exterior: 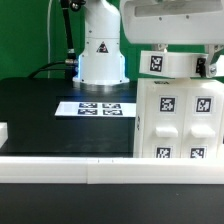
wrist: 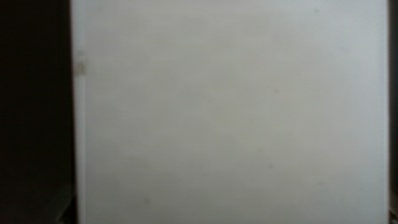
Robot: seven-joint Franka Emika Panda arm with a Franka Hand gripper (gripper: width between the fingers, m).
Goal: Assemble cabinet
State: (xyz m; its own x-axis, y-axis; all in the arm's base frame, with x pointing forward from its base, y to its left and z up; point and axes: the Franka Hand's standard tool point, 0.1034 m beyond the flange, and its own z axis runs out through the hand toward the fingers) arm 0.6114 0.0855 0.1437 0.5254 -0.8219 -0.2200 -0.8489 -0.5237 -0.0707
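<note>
The cabinet (exterior: 185, 120), a large white box with several black-and-white tags on its face, stands upright at the exterior view's right, close to the front rail. My gripper (exterior: 180, 62) comes down from the big white hand straight onto the cabinet's tagged top section. A dark finger (exterior: 206, 65) shows at that section's right side, so the jaws appear shut on the cabinet. In the wrist view a plain white cabinet surface (wrist: 231, 110) fills nearly the whole picture, very close, with a dark strip along one side. No fingertips show there.
The marker board (exterior: 100, 107) lies flat on the black table (exterior: 40, 110) in front of the robot's white base (exterior: 100, 50). A white rail (exterior: 90, 165) runs along the front edge. A small white piece (exterior: 3, 130) sits at the exterior view's far left.
</note>
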